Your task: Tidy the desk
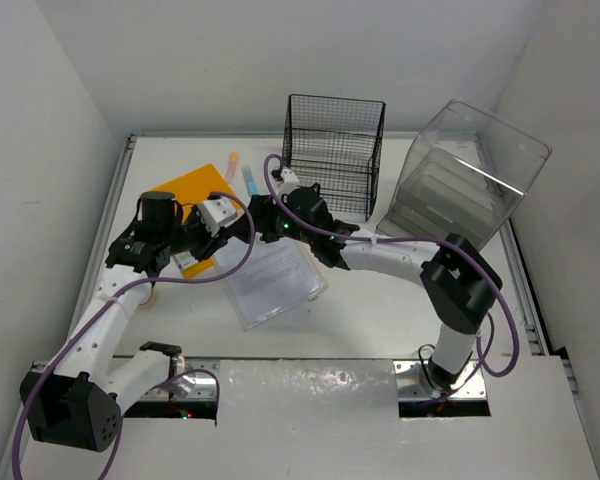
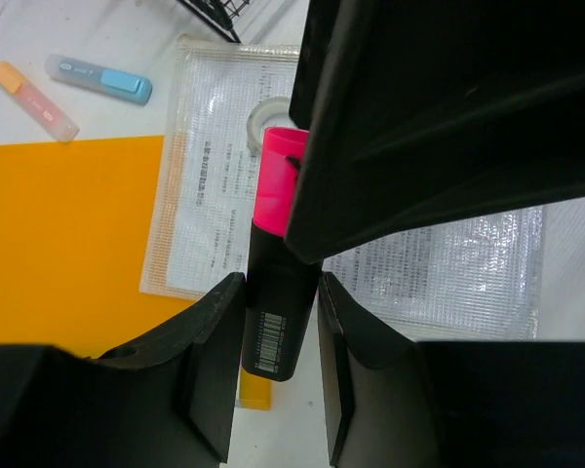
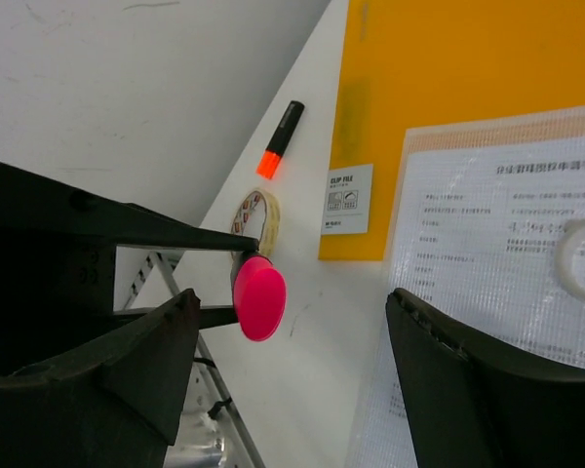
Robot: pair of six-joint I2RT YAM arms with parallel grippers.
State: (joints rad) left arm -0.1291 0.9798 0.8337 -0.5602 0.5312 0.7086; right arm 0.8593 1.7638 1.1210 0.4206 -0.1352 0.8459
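Left end effector (image 2: pixel 279 304) pinching black pink-capped plastic highlighter (image 2: pixel 275 327); right end effector (image 3: pixel 292 300) spread, cap (image 3: pixel 259 298) sits off-centre between its fingers. I'd centre it before closing, with left grip firm.

the top external view looks steeply down from above and behind the arm bases (image 1: pixel 70 405), set far enough back to take in the whole desk (image 1: pixel 380 320), facing the far wall (image 1: pixel 280 50). the left wrist view sits close over the left fingers (image 2: pixel 210 361), looking down past them at the pink highlighter (image 2: pixel 276 283) between them and, beyond their tips, the clear document pouch (image 2: pixel 214 185) and orange folder (image 2: pixel 68 234). the right wrist view looks out between the right fingers (image 3: pixel 468 390) from low and near, toward the side wall (image 3: pixel 127 78); both wrist views share the highlighter, the pouch and the folder.
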